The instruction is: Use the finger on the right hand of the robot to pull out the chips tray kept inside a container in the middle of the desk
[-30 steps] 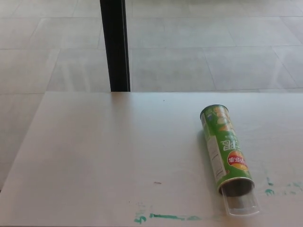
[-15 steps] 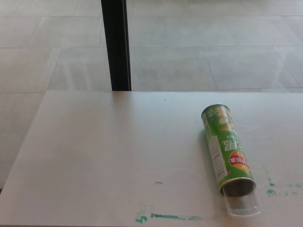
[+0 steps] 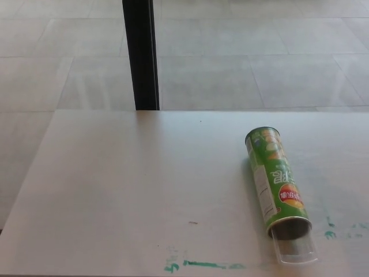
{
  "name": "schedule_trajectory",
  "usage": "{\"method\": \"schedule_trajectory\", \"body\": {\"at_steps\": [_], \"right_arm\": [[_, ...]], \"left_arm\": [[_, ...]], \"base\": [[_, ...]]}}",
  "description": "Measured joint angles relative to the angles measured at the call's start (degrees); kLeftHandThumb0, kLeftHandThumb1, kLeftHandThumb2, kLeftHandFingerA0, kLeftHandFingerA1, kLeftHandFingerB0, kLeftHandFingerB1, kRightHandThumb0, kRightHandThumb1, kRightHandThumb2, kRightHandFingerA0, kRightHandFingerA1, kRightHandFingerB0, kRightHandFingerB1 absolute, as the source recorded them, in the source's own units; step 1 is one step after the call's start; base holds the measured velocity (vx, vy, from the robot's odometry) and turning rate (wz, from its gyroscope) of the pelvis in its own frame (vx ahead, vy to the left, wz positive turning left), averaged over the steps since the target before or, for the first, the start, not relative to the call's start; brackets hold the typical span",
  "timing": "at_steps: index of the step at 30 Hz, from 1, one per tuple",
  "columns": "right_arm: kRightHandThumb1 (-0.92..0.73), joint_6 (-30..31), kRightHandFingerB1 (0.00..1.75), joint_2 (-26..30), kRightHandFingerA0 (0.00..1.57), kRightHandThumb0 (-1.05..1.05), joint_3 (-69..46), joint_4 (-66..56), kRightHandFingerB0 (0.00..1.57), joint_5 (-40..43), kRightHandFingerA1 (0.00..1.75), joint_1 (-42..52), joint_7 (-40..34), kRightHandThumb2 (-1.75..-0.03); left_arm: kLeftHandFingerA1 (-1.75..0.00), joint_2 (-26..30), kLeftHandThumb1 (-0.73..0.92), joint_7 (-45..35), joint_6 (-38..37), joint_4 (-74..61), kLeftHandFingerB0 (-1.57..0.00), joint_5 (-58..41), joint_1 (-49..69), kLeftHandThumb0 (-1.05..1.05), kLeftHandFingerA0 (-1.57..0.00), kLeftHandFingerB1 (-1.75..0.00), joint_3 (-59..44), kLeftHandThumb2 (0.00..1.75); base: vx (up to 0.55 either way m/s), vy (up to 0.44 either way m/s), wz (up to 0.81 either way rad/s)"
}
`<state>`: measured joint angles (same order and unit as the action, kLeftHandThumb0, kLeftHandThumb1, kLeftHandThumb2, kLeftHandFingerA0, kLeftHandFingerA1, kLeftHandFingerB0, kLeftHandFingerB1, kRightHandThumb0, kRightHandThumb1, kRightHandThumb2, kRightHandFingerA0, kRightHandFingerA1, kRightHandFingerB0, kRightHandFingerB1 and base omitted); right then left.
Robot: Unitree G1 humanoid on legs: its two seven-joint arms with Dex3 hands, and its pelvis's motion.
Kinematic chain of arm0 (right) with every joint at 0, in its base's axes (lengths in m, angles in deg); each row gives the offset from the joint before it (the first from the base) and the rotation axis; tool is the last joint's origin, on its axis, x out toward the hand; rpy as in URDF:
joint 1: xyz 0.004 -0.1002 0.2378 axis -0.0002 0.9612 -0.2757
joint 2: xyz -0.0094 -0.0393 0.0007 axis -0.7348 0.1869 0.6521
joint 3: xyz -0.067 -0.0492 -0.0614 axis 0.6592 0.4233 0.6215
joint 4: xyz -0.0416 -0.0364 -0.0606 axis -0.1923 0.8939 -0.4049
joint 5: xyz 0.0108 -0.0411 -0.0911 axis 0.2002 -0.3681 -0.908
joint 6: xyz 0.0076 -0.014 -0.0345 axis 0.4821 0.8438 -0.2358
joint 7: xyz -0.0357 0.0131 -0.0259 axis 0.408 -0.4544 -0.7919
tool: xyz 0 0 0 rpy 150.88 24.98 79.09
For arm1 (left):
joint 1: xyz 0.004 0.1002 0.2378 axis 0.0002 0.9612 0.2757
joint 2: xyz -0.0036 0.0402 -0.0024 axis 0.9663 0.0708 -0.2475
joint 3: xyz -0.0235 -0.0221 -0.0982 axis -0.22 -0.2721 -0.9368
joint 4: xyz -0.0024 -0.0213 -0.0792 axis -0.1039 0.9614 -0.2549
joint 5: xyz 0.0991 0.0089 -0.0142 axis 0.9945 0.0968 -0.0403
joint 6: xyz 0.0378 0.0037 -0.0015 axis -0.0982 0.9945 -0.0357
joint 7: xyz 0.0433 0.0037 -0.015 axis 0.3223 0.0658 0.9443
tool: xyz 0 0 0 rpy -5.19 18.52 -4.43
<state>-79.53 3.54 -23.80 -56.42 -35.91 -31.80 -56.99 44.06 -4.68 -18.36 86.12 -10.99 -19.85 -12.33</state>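
A: Nearest the camera, along the bottom edge of the frame, green marker smears (image 3: 202, 265) crossed the desk (image 3: 115, 184). No robot hand was in frame, so finger state could not be told for either one.

B: And the tray?

A: At lower right, a clear plastic chips tray (image 3: 297, 250) protruded a little from the open mouth of the green container (image 3: 275, 182), which lay on its side, closed end toward the far edge. What the tray held could not be made out (too transparent to read).

B: Progress?

A: Judged barely begun or partly done: most of the tray sat inside the container; the right-hand pull remained.

B: Beyond?

A: A black post (image 3: 141, 55) at upper left, and tiled floor (image 3: 259, 57).
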Motion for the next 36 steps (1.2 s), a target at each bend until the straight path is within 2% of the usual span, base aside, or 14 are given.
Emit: {"method": "schedule_trajectory", "body": {"at_steps": [2, 3, 4, 5, 8, 9, 11, 16, 17, 18, 21, 30, 33, 36], "right_arm": [[-0.54, 0.1, 0.38, 2.1, 0.87, -0.11, 3.7, -1.3, 0.26, -1.5, 1.06, 0.0, 1.5, -0.56], [-0.36, 0.2, 0.53, 2.7, 0.92, -0.08, 4.8, -1.7, 0.19, -2.1, 0.99, 0.0, 2.0, -0.86], [-0.36, 0.2, 0.53, 3.5, 0.92, -0.08, 6.3, -2.1, 0.19, -3.1, 0.99, 0.1, 2.8, -0.86], [-0.54, 0.2, 0.40, 3.9, 0.89, -0.11, 7.2, -2.2, 0.28, -3.7, 1.04, 0.1, 3.2, -0.55], [-0.54, 0.2, 0.39, 5.1, 0.87, -0.09, 10.5, -2.1, 0.28, -6.1, 1.07, 0.1, 4.2, -0.55], [-0.56, 0.2, 0.38, 5.3, 0.80, -0.11, 11.5, -2.1, 0.26, -6.8, 1.10, 0.1, 4.4, -0.56], [-0.55, 0.3, 0.39, 6.2, 0.83, -0.10, 13.8, -2.2, 0.27, -8.2, 1.05, 0.1, 5.4, -0.56], [-0.55, 0.1, 0.39, 7.8, 0.83, -0.13, 17.4, -1.4, 0.26, -11.3, 1.07, -1.3, 7.4, -0.57], [-0.37, 0.1, 0.53, 8.0, 0.88, -0.09, 18.0, -1.2, 0.17, -11.8, 0.99, -1.9, 7.8, -0.87], [-0.54, 0.1, 0.40, 8.3, 0.85, -0.13, 18.6, -0.8, 0.25, -12.3, 1.08, -2.8, 8.2, -0.57], [-0.55, 0.1, 0.40, 8.9, 0.87, -0.11, 19.9, 0.6, 0.26, -13.6, 1.02, -5.1, 9.3, -0.56], [-0.53, -0.5, 0.40, 9.6, 0.88, -0.12, 23.9, 3.9, 0.32, -17.3, 1.01, -10.8, 11.3, -0.55], [-0.52, -0.5, 0.41, 9.6, 0.90, -0.18, 25.4, 4.5, 0.32, -19.1, 0.92, -11.7, 11.4, -0.56], [-0.51, -0.7, 0.41, 9.6, 0.91, -0.13, 27.2, 5.7, 0.32, -21.4, 0.89, -13.0, 11.4, -0.55]], "left_arm": [[-0.67, 0.0, 0.72, 0.0, 0.0, 0.0, -0.59, 0.0, 0.1, -0.49, -0.60, -0.59, 0.0, 0.61], [-0.68, 0.0, 0.72, 0.0, 0.0, 0.0, -0.61, 0.0, 0.1, -0.48, -0.60, -0.61, 0.0, 0.61], [-0.68, 0.0, 0.72, 0.0, 0.0, 0.0, -0.61, 0.0, 0.1, -0.48, -0.60, -0.61, 0.0, 0.61], [-0.66, 0.0, 0.72, 0.0, 0.0, 0.0, -0.57, 0.0, 0.1, -0.48, -0.58, -0.57, 0.0, 0.61], [-0.67, 0.0, 0.71, -0.1, 0.0, 0.0, -0.54, 0.0, 0.2, -0.47, -0.55, -0.55, -0.1, 0.61], [-0.66, 0.0, 0.72, -0.2, 0.0, 0.0, -0.58, -0.1, 0.2, -0.48, -0.57, -0.58, -0.3, 0.61], [-0.65, 0.0, 0.71, -0.4, 0.0, 0.1, -0.58, -0.2, 0.1, -0.47, -0.57, -0.58, -0.6, 0.61], [-0.68, 0.0, 0.72, -0.5, 0.0, 0.1, -0.56, -0.3, 0.1, -0.49, -0.59, -0.57, -0.8, 0.61], [-0.71, 0.0, 0.72, -0.6, 0.0, 0.1, -0.55, -0.3, 0.1, -0.49, -0.59, -0.57, -0.8, 0.61], [-0.68, 0.0, 0.72, -0.5, 0.0, 0.0, -0.54, -0.3, 0.1, -0.49, -0.58, -0.55, -0.7, 0.62], [-0.64, 0.1, 0.71, -0.5, 0.0, 0.0, -0.64, -0.3, 0.0, -0.49, -0.58, -0.62, -0.6, 0.60], [-0.63, 0.2, 0.72, -0.5, 0.0, 0.4, -0.63, -0.3, 0.0, -0.48, -0.58, -0.59, -0.5, 0.61], [-0.67, 0.3, 0.72, -0.6, 0.0, 0.4, -0.64, -0.3, 0.0, -0.48, -0.60, -0.64, -0.4, 0.61], [-0.64, 0.4, 0.73, -0.6, 0.0, 0.4, -0.65, -0.3, -0.1, -0.47, -0.59, -0.63, -0.2, 0.60]], "base": [[0.00, 0.000, 0.00], [0.00, 0.000, 0.00], [0.00, 0.000, 0.00], [0.00, 0.000, 0.00], [0.00, 0.000, 0.00], [0.00, 0.000, 0.00], [0.00, 0.000, 0.00], [0.00, 0.000, 0.00], [0.00, 0.000, 0.00], [0.00, 0.000, 0.00], [0.00, 0.000, 0.00], [0.00, 0.000, 0.00], [0.00, 0.000, 0.00], [0.00, 0.000, 0.00]]}}
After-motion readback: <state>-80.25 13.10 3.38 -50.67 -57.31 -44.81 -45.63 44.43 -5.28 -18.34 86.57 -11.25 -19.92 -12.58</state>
